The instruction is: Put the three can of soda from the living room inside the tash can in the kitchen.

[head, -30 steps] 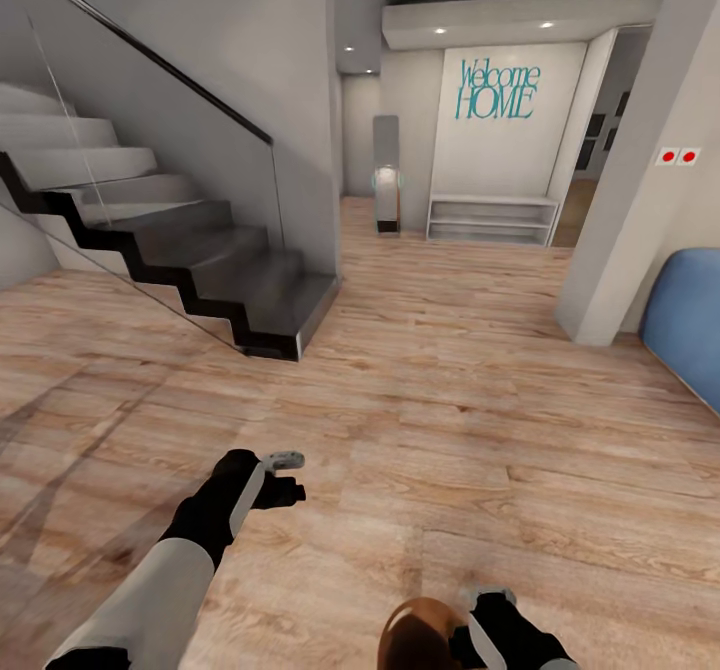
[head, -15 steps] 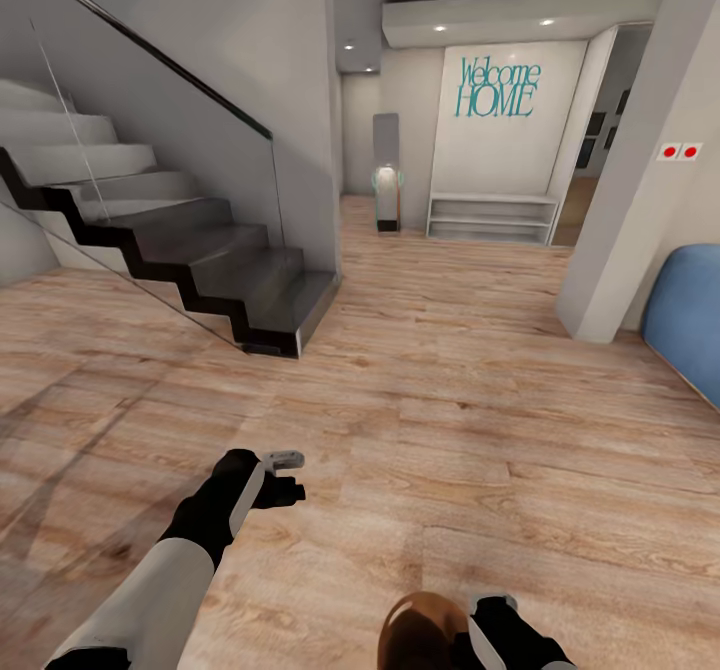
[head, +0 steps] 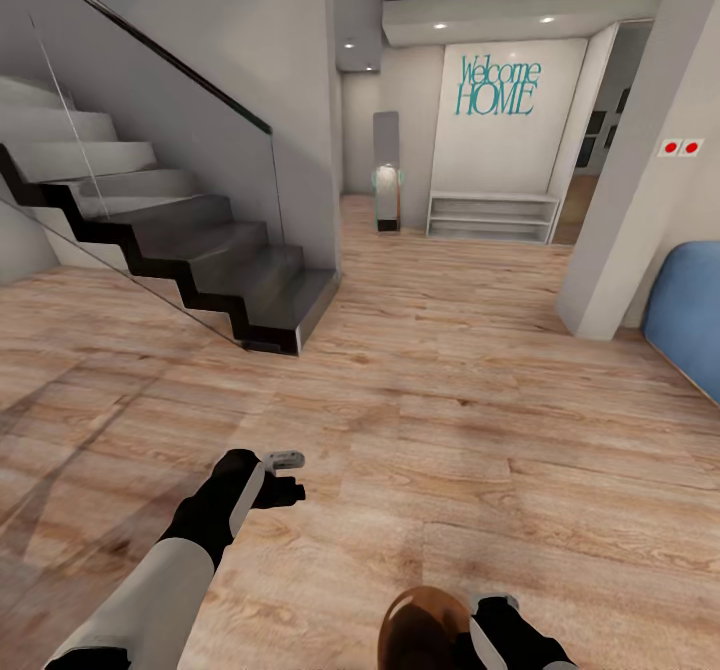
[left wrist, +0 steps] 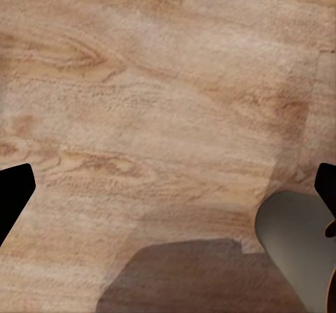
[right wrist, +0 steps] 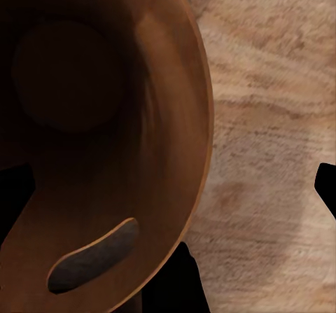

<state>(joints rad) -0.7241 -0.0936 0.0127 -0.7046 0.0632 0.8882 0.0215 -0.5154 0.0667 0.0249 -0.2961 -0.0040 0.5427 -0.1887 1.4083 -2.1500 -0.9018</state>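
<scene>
Over wood floor (head: 480, 430), R end effector (head: 487, 618) wide open at tash can (head: 425, 635) rim, L end effector (head: 285, 475) wide open, empty, stairs (head: 200, 260) ahead.

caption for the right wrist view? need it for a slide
Right wrist camera looks into the empty glossy brown trash can standing on the wood floor.

one trash can (head: 420, 630); two grippers (left (head: 288, 476), right (head: 495, 612)); one staircase (head: 190, 250).

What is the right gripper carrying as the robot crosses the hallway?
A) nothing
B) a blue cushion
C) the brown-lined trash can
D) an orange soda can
A: the right gripper sits open at the rim of the trash can, whose glossy brown, can-free inside shows in the right wrist view.
</scene>
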